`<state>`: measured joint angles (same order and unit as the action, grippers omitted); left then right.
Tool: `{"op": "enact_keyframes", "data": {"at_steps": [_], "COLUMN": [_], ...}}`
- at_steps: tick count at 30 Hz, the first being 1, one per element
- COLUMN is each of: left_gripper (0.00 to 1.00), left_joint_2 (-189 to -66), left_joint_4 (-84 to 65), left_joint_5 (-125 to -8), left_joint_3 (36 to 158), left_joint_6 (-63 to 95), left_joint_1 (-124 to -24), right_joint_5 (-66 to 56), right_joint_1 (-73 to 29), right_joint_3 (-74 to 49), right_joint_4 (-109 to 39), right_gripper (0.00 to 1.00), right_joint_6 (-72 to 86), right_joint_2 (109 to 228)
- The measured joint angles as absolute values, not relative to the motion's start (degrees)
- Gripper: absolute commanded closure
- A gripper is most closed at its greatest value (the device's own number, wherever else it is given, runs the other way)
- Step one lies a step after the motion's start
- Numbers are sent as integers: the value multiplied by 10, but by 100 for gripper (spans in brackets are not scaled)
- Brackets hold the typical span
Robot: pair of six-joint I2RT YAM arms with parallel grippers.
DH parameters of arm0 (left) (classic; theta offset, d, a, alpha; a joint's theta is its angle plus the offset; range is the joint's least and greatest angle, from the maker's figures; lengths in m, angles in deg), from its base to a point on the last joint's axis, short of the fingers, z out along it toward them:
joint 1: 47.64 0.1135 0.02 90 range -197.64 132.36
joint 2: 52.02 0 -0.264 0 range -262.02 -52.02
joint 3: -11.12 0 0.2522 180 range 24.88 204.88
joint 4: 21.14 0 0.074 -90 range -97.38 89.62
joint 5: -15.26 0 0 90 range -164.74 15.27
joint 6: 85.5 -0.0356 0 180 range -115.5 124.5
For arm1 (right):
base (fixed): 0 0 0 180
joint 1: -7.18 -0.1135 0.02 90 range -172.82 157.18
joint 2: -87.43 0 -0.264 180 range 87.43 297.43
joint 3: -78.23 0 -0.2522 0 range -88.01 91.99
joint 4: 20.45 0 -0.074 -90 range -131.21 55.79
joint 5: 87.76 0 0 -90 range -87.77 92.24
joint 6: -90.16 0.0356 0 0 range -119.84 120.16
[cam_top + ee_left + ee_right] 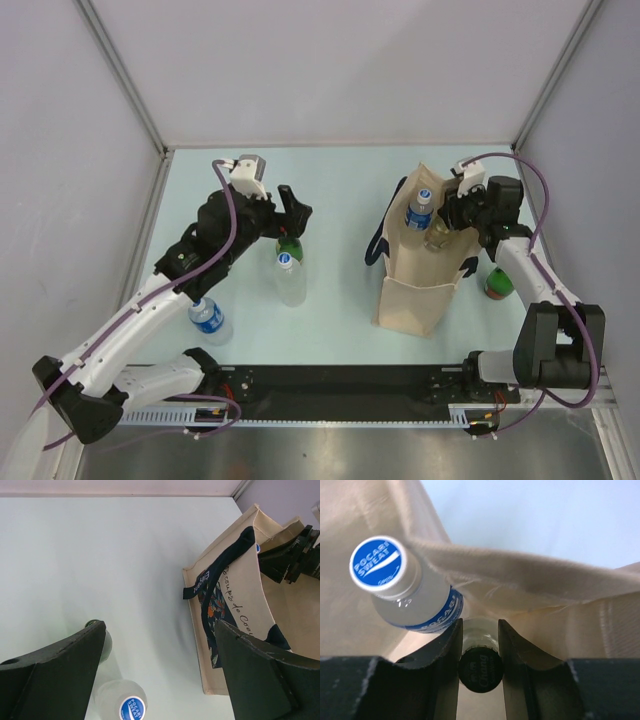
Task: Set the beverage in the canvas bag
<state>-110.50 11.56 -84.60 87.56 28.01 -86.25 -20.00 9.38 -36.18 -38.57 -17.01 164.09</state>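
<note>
The beige canvas bag (408, 285) with navy handles stands upright right of centre. My right gripper (446, 224) is over its open top, shut on the neck of a clear glass bottle with a black Chang cap (480, 669) that hangs inside the bag. A Pocari Sweat bottle (395, 580) stands in the bag beside it. My left gripper (293, 208) is open and empty, above a green bottle (289, 247) and a clear blue-capped bottle (290, 278). In the left wrist view that cap (131, 707) shows between the fingers, and the green bottle (106, 645) is half hidden.
Another Pocari bottle (211, 321) stands near the left arm at the front left. A green bottle (497, 284) stands right of the bag, by the right arm. Grey walls close the table at the back and both sides.
</note>
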Motion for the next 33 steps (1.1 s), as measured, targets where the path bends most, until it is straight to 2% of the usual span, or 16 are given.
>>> {"op": "enact_keyframes", "data": {"at_steps": [9,12,14,15,19,33], "left_gripper": [5,4,5,5,4,4], "left_joint_2": [-1109,-1114,-1116,-1117,-1117,-1116], "left_joint_4": [111,111,111,111,111,111], "left_joint_5": [-835,-833,-831,-831,-830,-820], "left_joint_3": [876,876,876,876,876,876], "left_joint_6": [280,280,280,280,280,280], "left_joint_1": [-857,-857,-857,-857,-856,-855], "right_joint_5": [-224,-227,-228,-230,-240,-271], "right_joint_1": [95,96,97,97,98,98], "right_joint_3": [-378,-379,-380,-380,-380,-350], "right_joint_4": [-397,-405,-408,-408,-413,-477], "right_gripper": [67,54,53,49,46,46], "right_joint_6": [-212,-219,-224,-226,-234,-239], "right_joint_2": [1622,1617,1613,1609,1590,1572]}}
